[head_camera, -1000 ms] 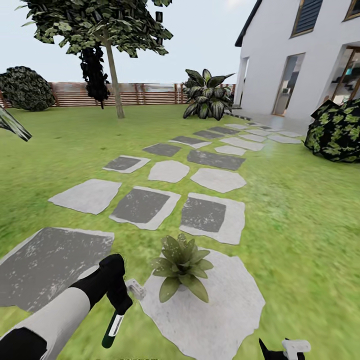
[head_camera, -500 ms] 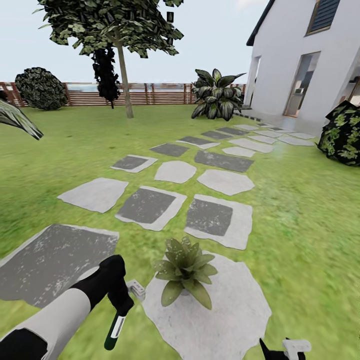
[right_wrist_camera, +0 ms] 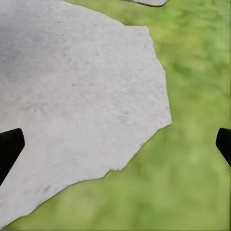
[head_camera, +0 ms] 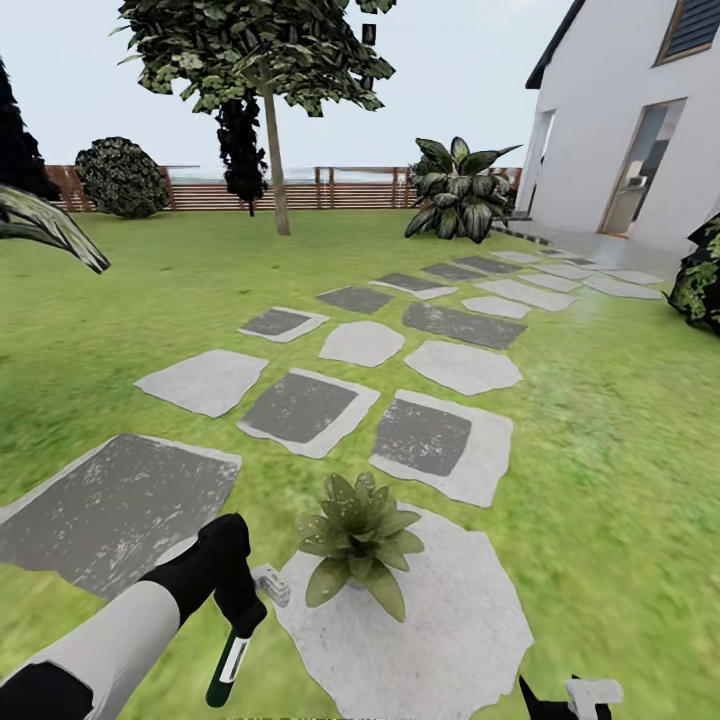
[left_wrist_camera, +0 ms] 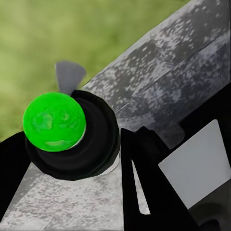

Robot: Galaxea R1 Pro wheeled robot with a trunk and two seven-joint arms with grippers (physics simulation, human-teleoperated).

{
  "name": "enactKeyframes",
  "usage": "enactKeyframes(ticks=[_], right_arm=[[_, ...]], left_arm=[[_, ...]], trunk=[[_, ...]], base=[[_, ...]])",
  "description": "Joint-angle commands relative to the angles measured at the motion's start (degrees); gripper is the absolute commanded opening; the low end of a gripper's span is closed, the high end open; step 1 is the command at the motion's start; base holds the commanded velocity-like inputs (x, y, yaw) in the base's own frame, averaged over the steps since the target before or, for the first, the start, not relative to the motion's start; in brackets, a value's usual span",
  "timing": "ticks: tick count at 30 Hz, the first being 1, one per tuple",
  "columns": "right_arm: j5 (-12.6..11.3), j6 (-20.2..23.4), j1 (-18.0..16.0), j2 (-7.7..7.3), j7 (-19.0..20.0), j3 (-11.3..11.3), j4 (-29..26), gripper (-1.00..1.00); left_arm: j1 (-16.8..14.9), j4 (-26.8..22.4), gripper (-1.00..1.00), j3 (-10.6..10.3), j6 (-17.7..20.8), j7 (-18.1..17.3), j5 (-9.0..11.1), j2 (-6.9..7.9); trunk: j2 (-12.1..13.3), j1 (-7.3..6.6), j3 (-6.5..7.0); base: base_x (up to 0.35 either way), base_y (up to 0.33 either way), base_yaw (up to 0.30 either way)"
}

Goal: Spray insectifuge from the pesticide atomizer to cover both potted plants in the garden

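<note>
The left gripper (head_camera: pixel 243 622) is clamped on the atomizer (head_camera: pixel 226 670), which hangs down from it with its white label facing the head camera, over the grass just beside the pale stone (head_camera: pixel 440 620) and near the potted plant (head_camera: pixel 358 535); in the left wrist view the atomizer (left_wrist_camera: pixel 72 134) sits end-on between the black fingers (left_wrist_camera: pixel 144 187), showing a bright green round end inside a black collar, with speckled grey stone behind it. The plant stands upright toward the far edge of that pale stone, its pointed speckled leaves spread out; its pot is hidden under them. The right gripper (head_camera: pixel 570 695) shows at the bottom edge of the head view, and in the right wrist view its two dark fingertips (right_wrist_camera: pixel 9 149) stand far apart at opposite edges with nothing between them, above the stone (right_wrist_camera: pixel 72 96) and grass. Beyond the plant, grey stepping stones (head_camera: pixel 300 408) run across the lawn (head_camera: pixel 620 450) toward a white house (head_camera: pixel 620 130), with a tree (head_camera: pixel 270 90), round bush (head_camera: pixel 122 177) and slatted fence (head_camera: pixel 330 190) at the back
</note>
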Motion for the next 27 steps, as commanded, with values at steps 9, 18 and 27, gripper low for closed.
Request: enactKeyframes(ticks=[9, 18, 27], right_arm=[[0.06, -0.10, -0.02, 0.00, 0.51, -0.49, 0.02, 1.00], [0.06, -0.10, -0.01, 0.08, 0.51, -0.49, 0.02, 1.00], [0.10, -0.10, -0.02, 0.08, 0.51, -0.49, 0.03, 1.00]], left_arm=[[0.10, 0.01, -1.00, 0.18, 0.32, -0.47, -0.54, 0.49], [0.97, 2.63, -1.00, 5.47, -0.30, 3.07, -0.60, 0.92], [4.16, 3.10, -1.00, 5.92, -4.91, 3.62, -1.21, 1.09]], trunk=[[-0.03, -0.02, -0.06], [-0.03, -0.02, -0.06], [-0.03, -0.02, -0.06]], base=[[0.053, -0.268, 0.277], [0.162, -0.255, 0.277], [0.121, -0.116, 0.277]])
